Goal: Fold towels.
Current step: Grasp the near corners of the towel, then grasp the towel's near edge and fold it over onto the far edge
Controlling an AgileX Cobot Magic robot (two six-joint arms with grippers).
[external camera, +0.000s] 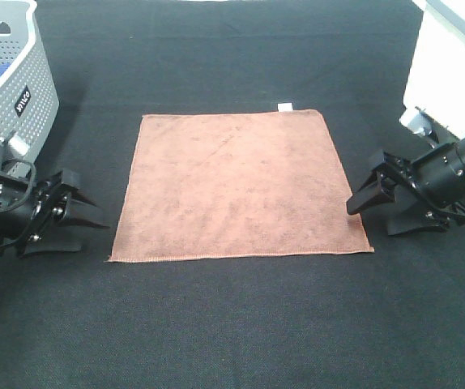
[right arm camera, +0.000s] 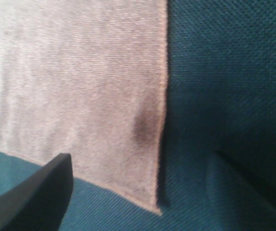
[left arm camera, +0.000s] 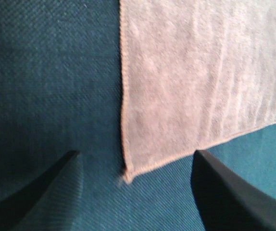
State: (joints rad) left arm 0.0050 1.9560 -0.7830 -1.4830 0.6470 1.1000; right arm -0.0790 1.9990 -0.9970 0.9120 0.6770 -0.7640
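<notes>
A square reddish-brown towel lies flat and unfolded on the black cloth table, with a small white tag on its far edge. My left gripper is open and empty, just left of the towel's near left corner. My right gripper is open and empty, just right of the towel's near right corner. The left wrist view shows the towel ahead of the two dark fingers, its corner between them. The right wrist view shows the towel with its corner between the fingers.
A grey perforated basket with something blue inside stands at the far left, behind my left arm. A white object stands at the far right, behind my right arm. Black cloth covers the table.
</notes>
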